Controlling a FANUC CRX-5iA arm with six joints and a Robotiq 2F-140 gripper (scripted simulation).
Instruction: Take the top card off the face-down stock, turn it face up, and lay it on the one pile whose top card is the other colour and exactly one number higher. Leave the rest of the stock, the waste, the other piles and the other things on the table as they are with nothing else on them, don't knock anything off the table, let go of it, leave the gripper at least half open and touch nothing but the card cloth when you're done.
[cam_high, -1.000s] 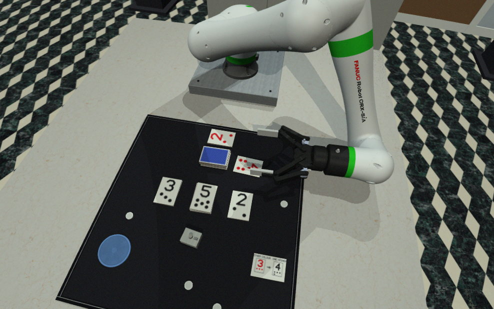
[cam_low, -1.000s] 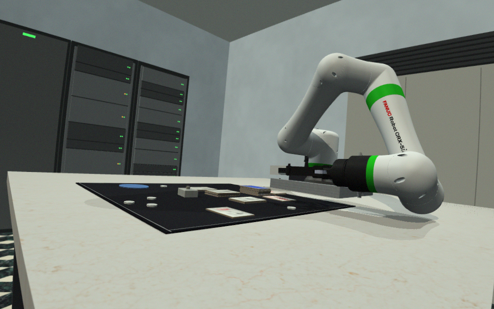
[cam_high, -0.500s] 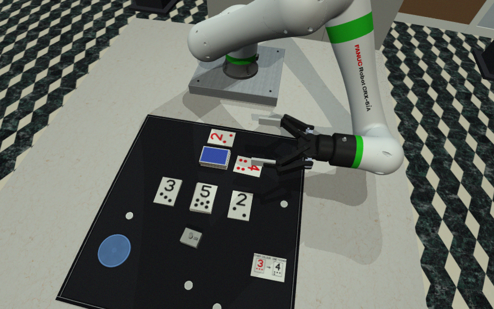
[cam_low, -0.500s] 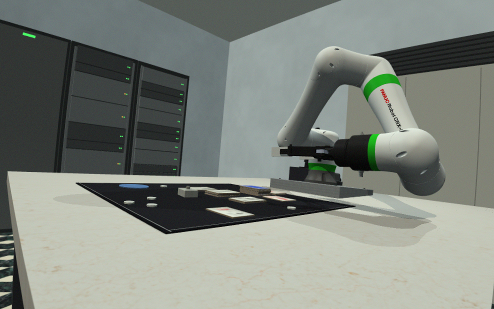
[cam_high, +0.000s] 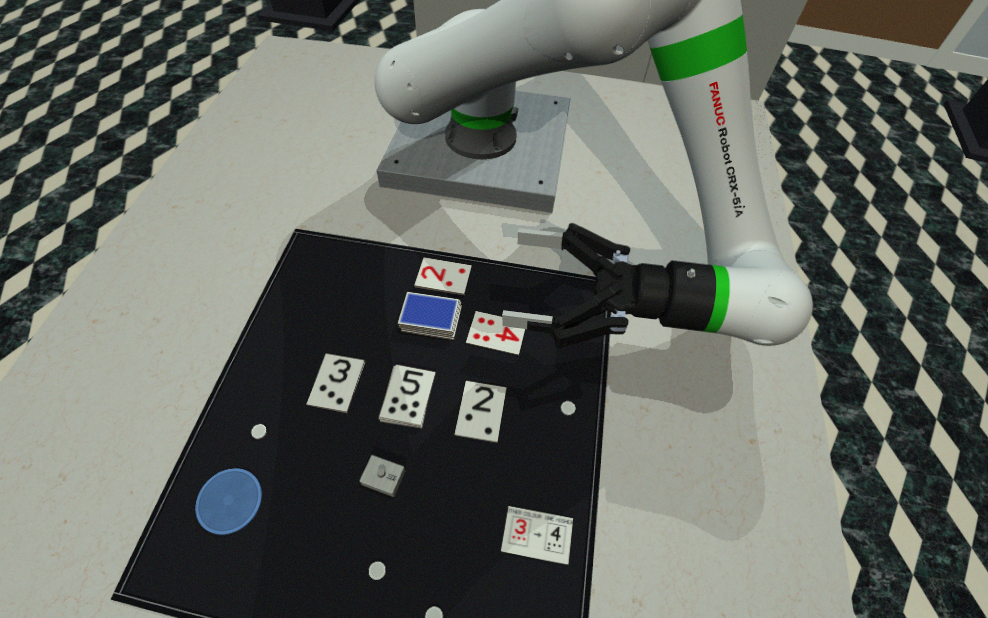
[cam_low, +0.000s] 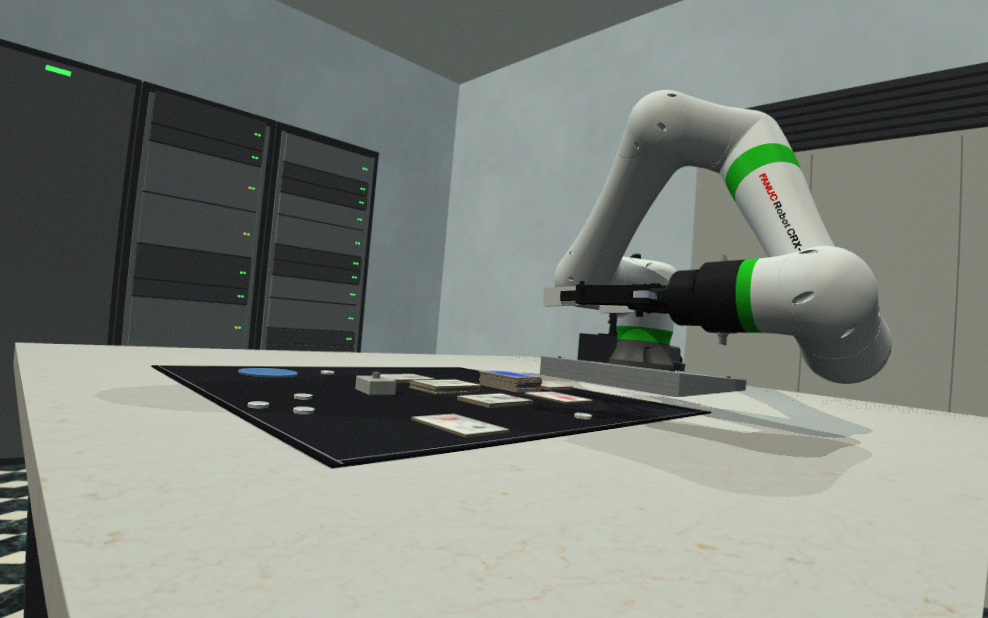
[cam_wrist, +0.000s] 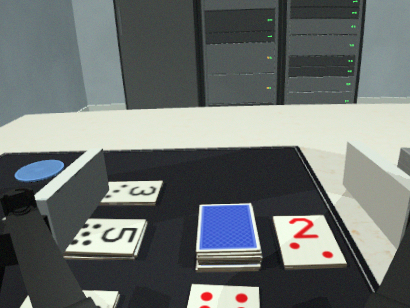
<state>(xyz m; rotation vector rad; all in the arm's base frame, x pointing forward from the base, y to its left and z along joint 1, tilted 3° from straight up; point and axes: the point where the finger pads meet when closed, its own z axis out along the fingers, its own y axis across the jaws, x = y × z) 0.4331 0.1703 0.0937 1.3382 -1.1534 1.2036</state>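
Pale marbled worktop (cam_high: 182, 240) carries everything. White arm with green bands (cam_high: 699, 145) rises from a grey base plate (cam_high: 542, 190) at the far side and bends down so its forearm lies level above the far-right corner region. Black card cloth (cam_high: 218, 437) with a thin white border covers the middle of the worktop. Pincer (cam_high: 535, 276) held horizontal, well above the cloth in the exterior view, spread fully wide and gripping nothing; one fingertip lies over the bare worktop beyond the cloth edge, the other over the red 4 card (cam_high: 496, 333). That red 4 lies face up just right of the stock (cam_high: 429, 314), apart from it. Stock is a blue-backed face-down stack, squared. A red 2 card (cam_high: 442, 276) lies face up on its far side. Row of three piles nearer the camera in the top view: black 3 (cam_high: 335, 382), black 5 (cam_high: 407, 395), black 2 (cam_high: 480, 411); the 5 pile looks thicker than its neighbours. Blue disc (cam_high: 228, 500) flat near the cloth's left corner. Rule card (cam_high: 537, 540) near the right edge shows a red 3, an arrow and a black 4. Small grey block with a button (cam_high: 381, 475) sits between the piles and the near edge. Small white round markers (cam_high: 257, 430) are scattered over the cloth.
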